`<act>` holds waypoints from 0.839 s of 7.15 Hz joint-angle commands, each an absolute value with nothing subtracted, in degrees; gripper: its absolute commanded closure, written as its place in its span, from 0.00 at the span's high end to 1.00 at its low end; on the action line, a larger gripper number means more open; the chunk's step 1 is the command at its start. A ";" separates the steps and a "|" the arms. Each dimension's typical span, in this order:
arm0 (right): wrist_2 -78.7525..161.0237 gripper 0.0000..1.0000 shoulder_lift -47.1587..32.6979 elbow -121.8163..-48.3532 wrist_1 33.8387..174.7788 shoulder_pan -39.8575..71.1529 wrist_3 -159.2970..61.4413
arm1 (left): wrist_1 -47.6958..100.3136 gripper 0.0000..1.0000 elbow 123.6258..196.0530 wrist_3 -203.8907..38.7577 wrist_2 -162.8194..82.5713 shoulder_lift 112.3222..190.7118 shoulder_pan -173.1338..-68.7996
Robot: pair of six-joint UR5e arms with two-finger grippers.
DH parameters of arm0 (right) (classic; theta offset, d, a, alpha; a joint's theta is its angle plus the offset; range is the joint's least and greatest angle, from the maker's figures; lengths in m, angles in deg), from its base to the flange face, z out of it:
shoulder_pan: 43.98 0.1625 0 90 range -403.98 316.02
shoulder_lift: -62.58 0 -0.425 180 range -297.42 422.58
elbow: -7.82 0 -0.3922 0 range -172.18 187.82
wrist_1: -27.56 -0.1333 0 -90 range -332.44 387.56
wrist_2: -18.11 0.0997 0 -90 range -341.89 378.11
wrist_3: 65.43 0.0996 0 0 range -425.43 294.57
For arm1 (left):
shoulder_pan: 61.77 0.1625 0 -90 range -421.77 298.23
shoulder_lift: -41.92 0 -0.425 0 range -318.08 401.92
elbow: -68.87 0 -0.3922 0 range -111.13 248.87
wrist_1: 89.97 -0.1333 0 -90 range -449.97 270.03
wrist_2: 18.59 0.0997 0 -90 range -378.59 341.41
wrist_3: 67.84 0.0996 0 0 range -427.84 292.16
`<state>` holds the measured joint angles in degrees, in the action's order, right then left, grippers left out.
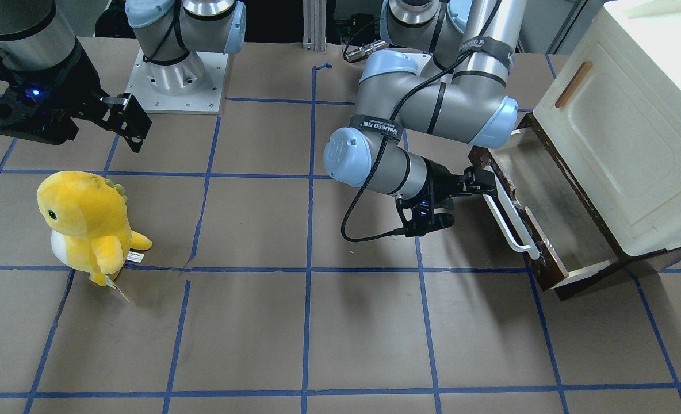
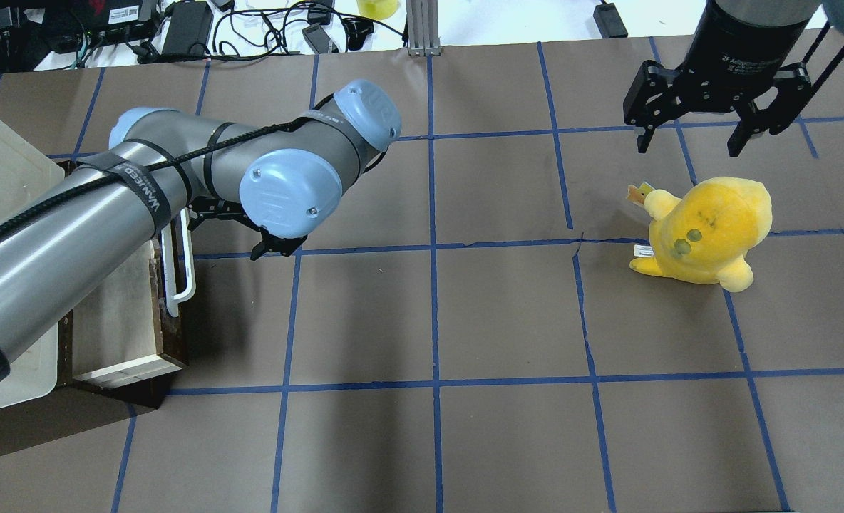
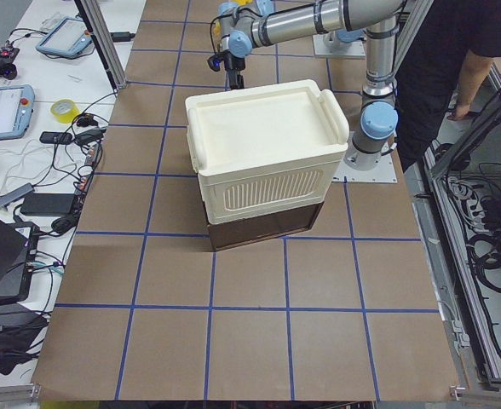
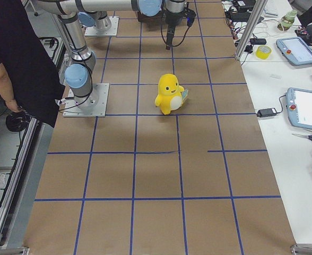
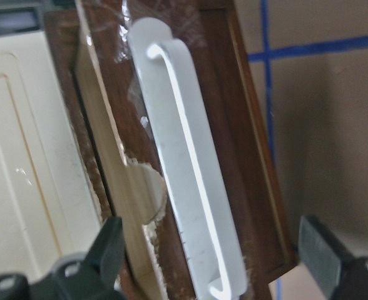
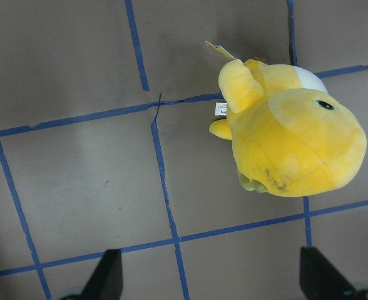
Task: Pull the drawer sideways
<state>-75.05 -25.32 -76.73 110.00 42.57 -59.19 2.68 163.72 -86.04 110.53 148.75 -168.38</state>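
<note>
Left gripper [image 5: 212,249]: nearest item in its wrist view, jaws spread wide and holding nothing, both fingertips outside the drawer front, on the handle's side. White bar handle [image 5: 190,169]: runs between the two fingers, untouched as far as can be seen; the gripper sits at the handle's end nearer the robot's base, not its middle. Drawer [image 1: 559,230]: dark brown front, pale sides, grey-brown floor; drawn partly out from under the cream-white cabinet [image 1: 622,144], floor exposed, nothing visible inside. Front edge chipped and worn beside the handle. Right gripper [image 2: 689,142]: fingers apart, empty, hanging above the table well apart from the drawer, near a yellow plush toy [image 2: 707,228]. Risks, judged: a closure here could close too loosely on the bar, leaving a hold that slips once load comes on. A pull from the handle's end is off-centre and could skew the drawer so it binds in the cabinet. Nothing braces the cabinet, so it may slide across the paper with the drawer instead of releasing it. With the drawer this far out, a long pull might bring it clear of the cabinet and let it tip.
</note>
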 commanded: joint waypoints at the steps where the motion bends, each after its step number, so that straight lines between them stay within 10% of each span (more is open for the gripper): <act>1: -75.05 1.00 -25.31 -76.73 110.00 42.50 -59.19 | -1.08 1.00 160.90 -73.17 94.00 140.93 -167.77; 6: -75.05 1.00 -25.31 -76.73 110.00 42.59 -59.19 | -2.78 0.99 160.63 -66.26 73.09 127.55 -154.96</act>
<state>-75.05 -25.32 -76.73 110.00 42.58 -59.19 -2.76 160.64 -67.65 75.18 130.08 -157.72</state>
